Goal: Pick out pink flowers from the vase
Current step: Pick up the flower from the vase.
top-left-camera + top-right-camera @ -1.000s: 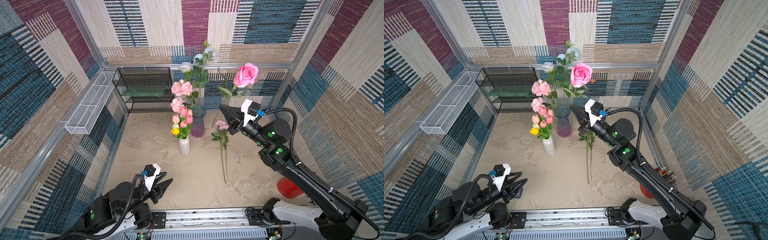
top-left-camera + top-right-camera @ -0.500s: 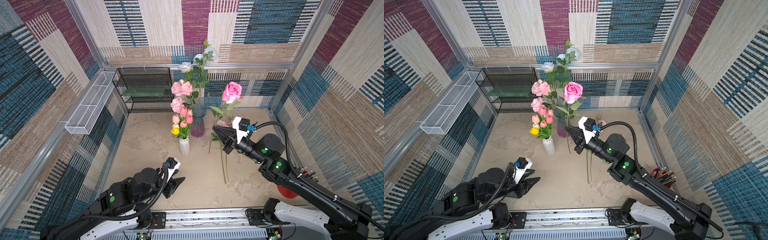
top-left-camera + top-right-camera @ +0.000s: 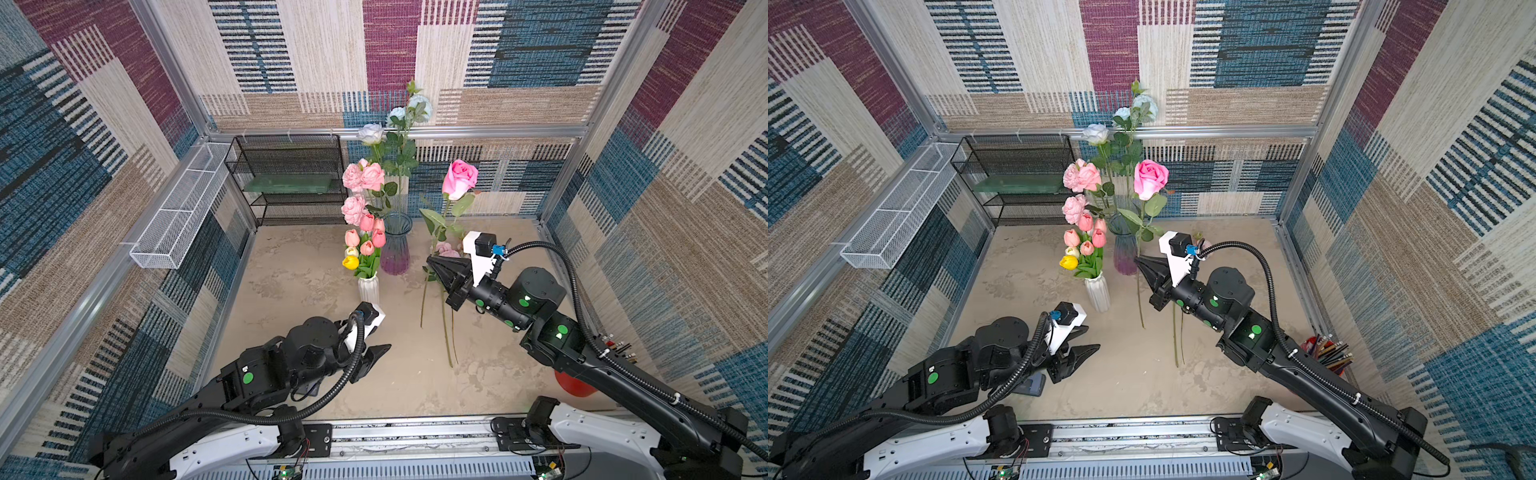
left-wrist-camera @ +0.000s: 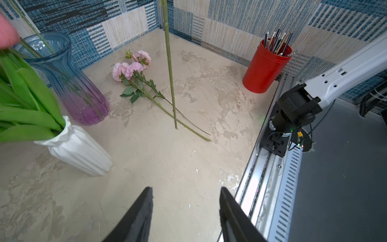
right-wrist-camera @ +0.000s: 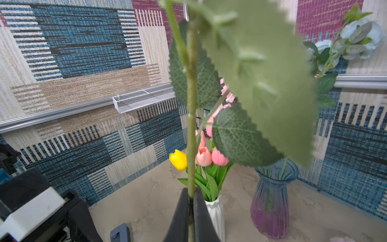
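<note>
A red cup (image 4: pixel 264 69) full of pencils (image 4: pixel 276 42) stands by the wall. A black wire shelf (image 3: pixel 291 166) stands at the back. A white wire basket (image 3: pixel 174 212) hangs near it.

Tall vase (image 3: pixel 395 249): frame centre in both top views, just behind and right of the small vase (image 3: pixel 369 289).
Shelf rack (image 3: pixel 291 178): upper left of centre, against the back wall.
Loose sprig (image 3: pixel 445 249): on the floor, right of the vases.
Pencil cup (image 3: pixel 573 386): lower right.
</note>
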### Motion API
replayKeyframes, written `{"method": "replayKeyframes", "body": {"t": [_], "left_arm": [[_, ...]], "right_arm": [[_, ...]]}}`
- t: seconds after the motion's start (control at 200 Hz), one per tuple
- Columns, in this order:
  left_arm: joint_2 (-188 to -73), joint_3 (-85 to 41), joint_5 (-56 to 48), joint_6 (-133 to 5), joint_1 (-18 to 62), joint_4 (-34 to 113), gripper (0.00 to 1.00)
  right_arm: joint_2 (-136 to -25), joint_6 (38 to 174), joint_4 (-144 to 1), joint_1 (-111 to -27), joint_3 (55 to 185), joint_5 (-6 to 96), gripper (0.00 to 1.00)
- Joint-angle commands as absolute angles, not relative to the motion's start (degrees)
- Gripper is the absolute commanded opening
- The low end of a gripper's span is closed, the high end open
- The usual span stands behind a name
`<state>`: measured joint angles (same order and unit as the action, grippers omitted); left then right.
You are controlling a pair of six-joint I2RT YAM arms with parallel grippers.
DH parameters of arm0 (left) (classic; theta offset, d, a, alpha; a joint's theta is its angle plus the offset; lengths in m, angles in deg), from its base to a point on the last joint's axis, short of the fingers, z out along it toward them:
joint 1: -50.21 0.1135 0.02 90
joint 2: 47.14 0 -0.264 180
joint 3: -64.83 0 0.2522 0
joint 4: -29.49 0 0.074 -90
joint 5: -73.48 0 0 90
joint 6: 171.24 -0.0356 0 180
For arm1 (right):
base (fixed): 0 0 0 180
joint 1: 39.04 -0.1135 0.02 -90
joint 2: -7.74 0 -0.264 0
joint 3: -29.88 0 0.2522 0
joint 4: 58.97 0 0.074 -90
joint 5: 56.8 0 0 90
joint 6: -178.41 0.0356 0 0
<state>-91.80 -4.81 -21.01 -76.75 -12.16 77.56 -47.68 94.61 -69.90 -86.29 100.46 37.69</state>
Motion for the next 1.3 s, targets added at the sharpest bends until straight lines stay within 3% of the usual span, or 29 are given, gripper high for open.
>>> {"method": "replayKeyframes", "body": {"t": [0.0,0.571,1.022,1.297], "left_arm": [[-94.86,-5.96,-18.98,-79.09,-12.11,71.05,0.59],[-107.20,-6.41,-12.55,-79.17,-12.02,53.32,0.91],[-117.07,-10.40,-1.74,-76.92,-7.23,46.99,0.85],[-118.11,-8.71,3.27,-74.60,-4.13,42.30,0.62]], "right_arm": [[-47.08,96.93,-71.14,-86.33,99.77,37.23,0.00],[-40.30,99.27,-62.90,-81.25,88.00,45.38,0.01],[-38.83,103.06,-56.52,-77.82,84.49,54.53,0.00],[-37.80,105.24,-54.60,-77.32,83.82,55.35,0.00]]}}
